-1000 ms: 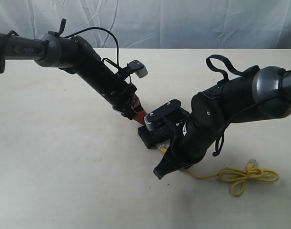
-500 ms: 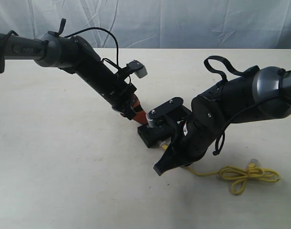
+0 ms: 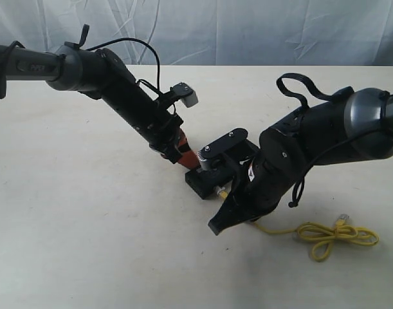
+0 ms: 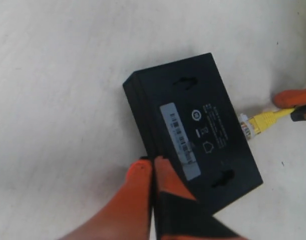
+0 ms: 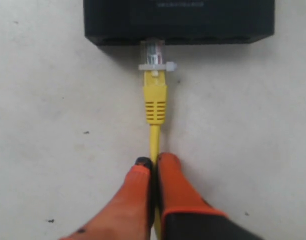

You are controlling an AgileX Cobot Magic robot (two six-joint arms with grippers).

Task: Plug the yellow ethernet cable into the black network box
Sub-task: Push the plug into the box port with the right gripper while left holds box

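Black box (image 4: 193, 125), one; one yellow cable (image 5: 155, 102) pinched by right jaws; left jaws closed.

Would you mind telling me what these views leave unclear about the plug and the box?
Plug depth, right wrist view: the clear plug of the yellow ethernet cable reaches the black network box, but the box's dark face hides whether it is fully in.
Ports, exterior view: hidden behind the right arm.
Label print, left wrist view: too small and blurred.
Far plug, exterior view: too small for detail.
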